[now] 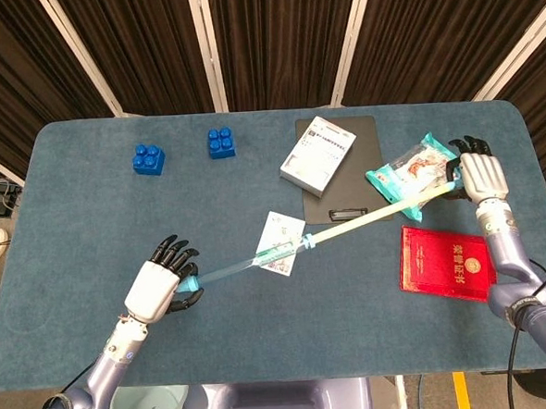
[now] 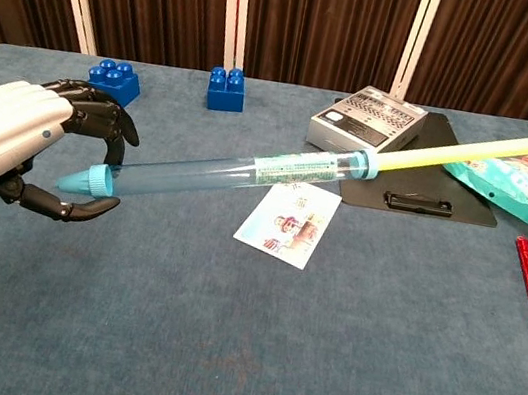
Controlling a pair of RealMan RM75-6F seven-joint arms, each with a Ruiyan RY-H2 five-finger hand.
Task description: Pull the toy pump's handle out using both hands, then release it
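Note:
The toy pump hangs above the table on a slant. Its clear tube (image 1: 249, 262) (image 2: 228, 171) ends in a blue cap (image 2: 93, 179), and the yellow handle rod (image 1: 380, 215) (image 2: 475, 149) is drawn far out to the right. My left hand (image 1: 158, 288) (image 2: 10, 151) holds the capped end, fingers curled over it and thumb below. My right hand (image 1: 481, 174) grips the rod's far end over the snack packet; the chest view does not show that hand.
Two blue blocks (image 1: 148, 158) (image 1: 220, 142) sit at the back left. A white box (image 1: 317, 154) lies on a black clipboard (image 1: 345, 177). A teal snack packet (image 1: 406, 173), a red booklet (image 1: 446, 262) and a picture card (image 1: 280, 236) lie near the pump.

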